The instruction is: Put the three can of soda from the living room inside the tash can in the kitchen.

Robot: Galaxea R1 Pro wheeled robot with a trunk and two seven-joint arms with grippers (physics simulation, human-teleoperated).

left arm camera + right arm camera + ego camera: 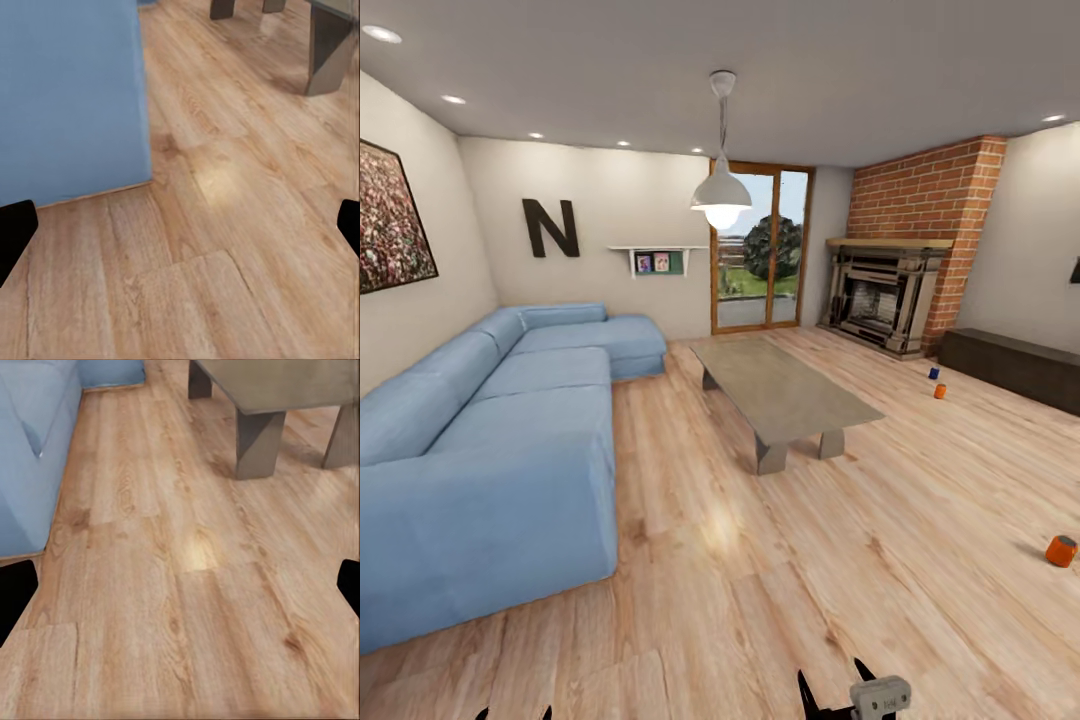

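Head view: three soda cans sit on the wood floor, blue can [934,373] and orange can [940,391] near the fireplace [882,298], another orange can [1061,551] well apart. Both claws, left claw [180,225] and right claw [180,585], are spread wide, holding nothing.

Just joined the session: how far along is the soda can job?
Nothing looks done yet. Three cans lie on the floor: blue can and orange can near the fireplace, another orange one nearer. Both end effectors are open, empty. All pickups remain.
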